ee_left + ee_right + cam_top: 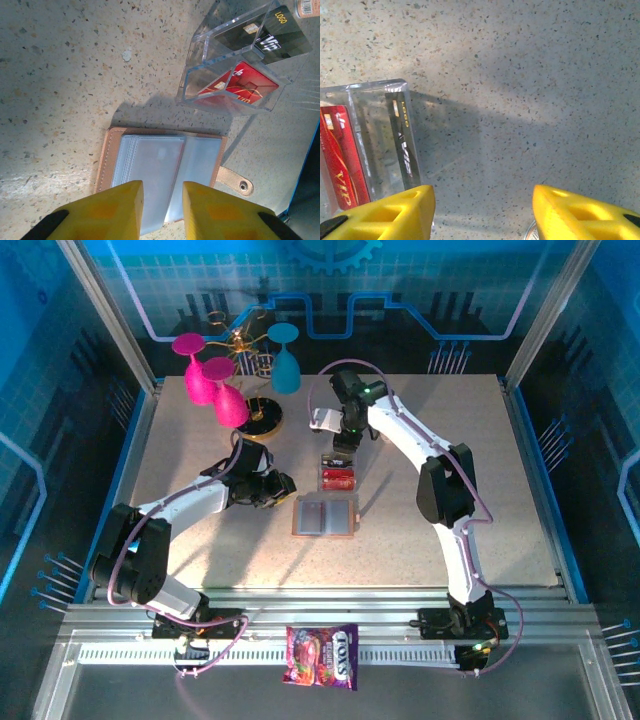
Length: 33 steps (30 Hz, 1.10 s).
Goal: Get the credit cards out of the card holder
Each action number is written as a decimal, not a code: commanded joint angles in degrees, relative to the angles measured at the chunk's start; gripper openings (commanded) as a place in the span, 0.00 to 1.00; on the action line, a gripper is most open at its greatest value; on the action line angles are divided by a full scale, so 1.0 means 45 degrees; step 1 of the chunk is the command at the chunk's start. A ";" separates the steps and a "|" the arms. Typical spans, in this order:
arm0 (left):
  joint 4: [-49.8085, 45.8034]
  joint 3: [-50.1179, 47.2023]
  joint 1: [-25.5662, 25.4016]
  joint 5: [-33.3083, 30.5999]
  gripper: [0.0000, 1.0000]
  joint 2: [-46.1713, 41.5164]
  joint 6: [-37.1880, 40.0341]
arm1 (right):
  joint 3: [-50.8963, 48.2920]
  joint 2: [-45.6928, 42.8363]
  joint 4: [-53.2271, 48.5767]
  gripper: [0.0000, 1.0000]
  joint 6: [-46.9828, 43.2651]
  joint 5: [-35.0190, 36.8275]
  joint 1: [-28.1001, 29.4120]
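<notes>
Card holder (150,165) lies open on the table (60,90) — pockets exposed; credit cards (245,90) rest in a clear tray (197,70); left end effector (162,210) and right end effector (482,215) gape empty.

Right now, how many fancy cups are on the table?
3. A pink goblet at the back left, a second pink goblet just nearer, a blue goblet to their right. None seems hidden.

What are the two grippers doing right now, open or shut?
Left gripper: slightly open, holding nothing.
Right gripper: half open, holding nothing.
</notes>
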 commanded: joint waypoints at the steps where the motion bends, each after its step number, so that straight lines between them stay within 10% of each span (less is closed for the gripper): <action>1: 0.0046 -0.0058 0.0136 0.0274 0.28 -0.0003 -0.0080 | -0.0151 0.0034 0.0324 0.56 0.0253 0.0226 -0.0154; 33: 0.0217 -0.0371 0.0136 0.0371 0.28 -0.0176 -0.0138 | -0.0056 0.0921 -0.0804 0.55 0.0019 -0.0666 0.0002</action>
